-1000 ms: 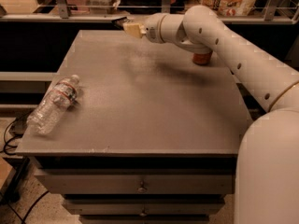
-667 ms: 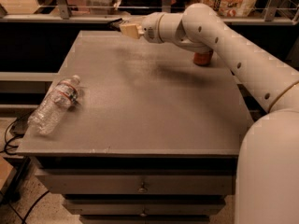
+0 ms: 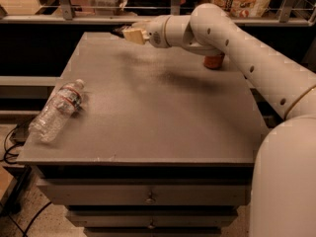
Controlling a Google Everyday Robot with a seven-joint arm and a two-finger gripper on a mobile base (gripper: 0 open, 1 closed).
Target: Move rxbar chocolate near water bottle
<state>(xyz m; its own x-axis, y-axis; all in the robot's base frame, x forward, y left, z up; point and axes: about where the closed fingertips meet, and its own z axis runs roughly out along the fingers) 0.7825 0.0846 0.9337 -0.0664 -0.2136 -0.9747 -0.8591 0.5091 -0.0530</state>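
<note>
Hovering at far counter (image 3: 163,112) edge, gripper (image 3: 130,34) by rxbar chocolate (image 3: 119,30), jaws cannot tell; bar looks light, slick, so pinch across width.

The robot's white arm (image 3: 256,63) rose from its rounded body (image 3: 289,181) at the near right corner of the table (image 3: 148,122) and reached diagonally over the table's right side toward its far edge. It bent at an elbow (image 3: 212,19) above the far right part of the table, and from there the forearm (image 3: 170,31) ran leftward, roughly level. The tool (image 3: 132,34) pointed left, held just above the table's far edge, a little left of its middle.
</note>
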